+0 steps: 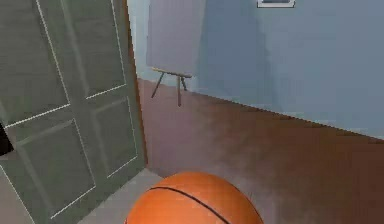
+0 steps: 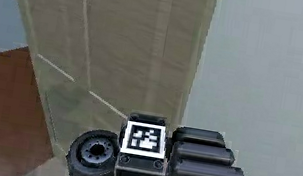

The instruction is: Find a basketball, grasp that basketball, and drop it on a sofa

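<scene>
- The basketball point(image 1: 195, 203) is at 6 o'clock in the forward view, right at the bottom edge. It is big, round and orange with a black line, so I think it is very close to me.
- My fingers point(image 2: 95, 158) are at about 5 o'clock in the arm side view, low down. I see their dark round body at about 7 o'clock, just at 9 o'clock from the white square point(image 2: 146, 141) with black marks.
- I cannot make out the tips. So I cannot tell if my fingers are spread or pressed together, and I cannot tell if they hold anything.
- What matters most is which way the basketball lies from my fingers. My guess is toward 9 o'clock from that dark body, and near. A ball has no long side, so any way in will do.
- Behind my arm point(image 2: 207, 171) stands a tall pale door point(image 2: 117, 40), close by.
- In the forward view a grey-green door point(image 1: 70, 90) is at 9 o'clock. A board on thin legs point(image 1: 175, 45) leans on the blue wall point(image 1: 300, 60) near 12 o'clock, and the brown floor point(image 1: 280, 150) runs out to 3 o'clock.
- If the basketball is in my fingers, I think the next job is to turn and look for a sofa. The bare floor looks like the way to go.
</scene>
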Tool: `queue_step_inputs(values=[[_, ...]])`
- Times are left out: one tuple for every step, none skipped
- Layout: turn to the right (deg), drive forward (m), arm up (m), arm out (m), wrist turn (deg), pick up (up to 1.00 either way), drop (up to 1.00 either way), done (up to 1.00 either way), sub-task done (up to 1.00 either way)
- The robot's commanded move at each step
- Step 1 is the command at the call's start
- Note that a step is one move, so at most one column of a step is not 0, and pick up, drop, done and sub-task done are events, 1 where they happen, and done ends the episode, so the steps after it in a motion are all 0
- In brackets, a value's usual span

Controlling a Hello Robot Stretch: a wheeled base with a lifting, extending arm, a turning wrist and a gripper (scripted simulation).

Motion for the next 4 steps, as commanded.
queue_step_inputs(values=[[0.0,1.0,0.0,0.0,0.0,0.0,0.0,0.0,0.0],[-3.0,0.0,0.0,0.0,0.0,0.0,0.0,0.0,0.0],[0.0,0.5,0.0,0.0,0.0,0.0,0.0,0.0,0.0],[9.0,0.0,0.0,0.0,0.0,0.0,0.0,0.0,0.0]])
